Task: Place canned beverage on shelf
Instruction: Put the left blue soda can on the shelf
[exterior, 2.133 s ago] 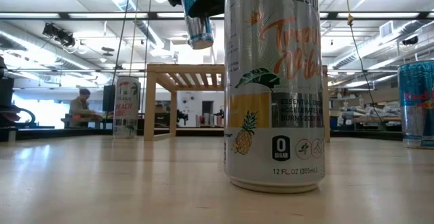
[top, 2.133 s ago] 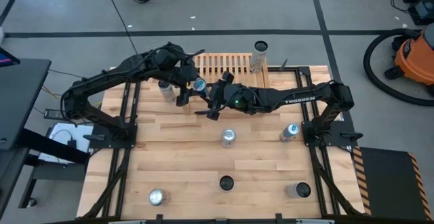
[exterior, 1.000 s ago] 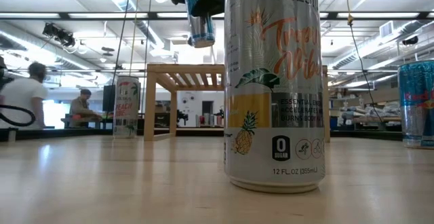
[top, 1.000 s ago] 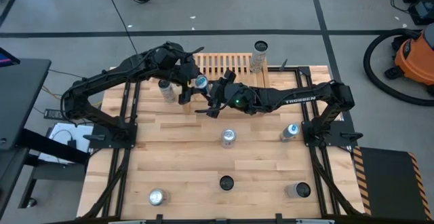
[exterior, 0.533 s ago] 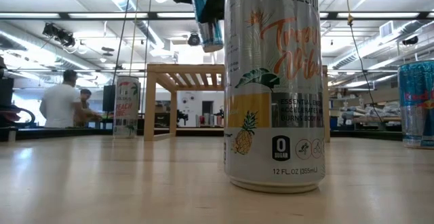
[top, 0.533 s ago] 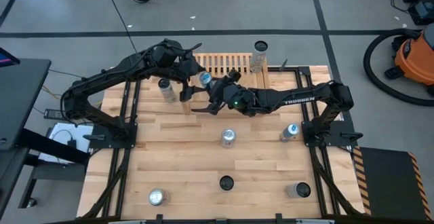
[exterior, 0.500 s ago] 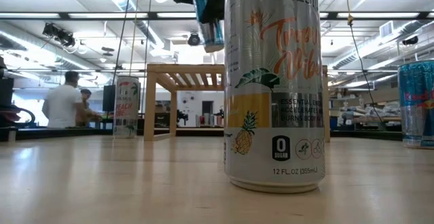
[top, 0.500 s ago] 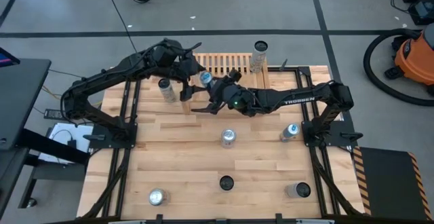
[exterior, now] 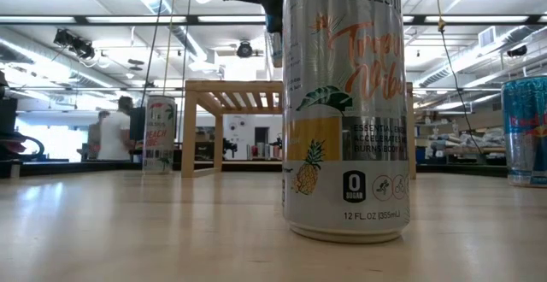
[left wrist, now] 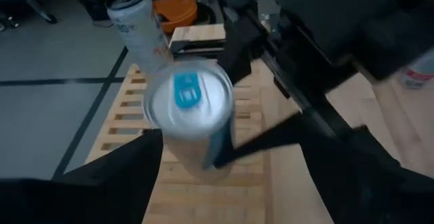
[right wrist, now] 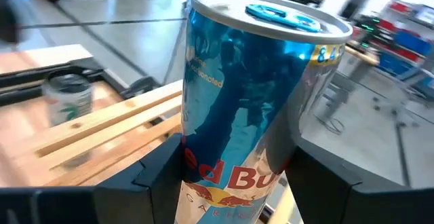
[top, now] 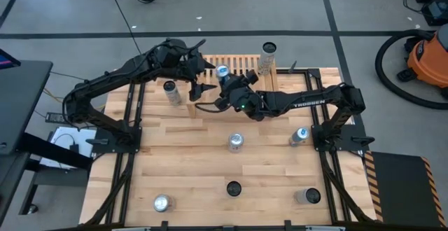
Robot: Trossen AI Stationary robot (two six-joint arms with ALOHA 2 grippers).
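A blue-and-silver beverage can [top: 222,71] with a blue tab is up in the air over the middle of the slatted wooden shelf [top: 241,64]; my right gripper [top: 224,81] is shut on it. The right wrist view shows the can [right wrist: 241,108] nearly upright between that arm's dark fingers. My left gripper [top: 198,78] stands open just left of the can, its fingers apart and clear of it. In the low view only a blue sliver of the can [exterior: 275,36] shows beside a big near can. My right gripper pinches the can's lower body [right wrist: 196,166] between its two fingers, one on each side. The fingers come roughly level from the table's right. The can is lifted clear, top up and slightly tilted, above the middle of the shelf.
A pale can [top: 266,57] stands on the shelf's right end and another [top: 170,91] on the table left of the shelf. Several more cans [top: 236,142] dot the near half of the table. A tall Celsius can [exterior: 346,102] blocks much of the low view.
My left gripper has opened and let go of the can, staying beside it. My right gripper has rolled its wrist, bringing the can from tilted to nearly upright and shifting it toward the far right, over the middle of the shelf.
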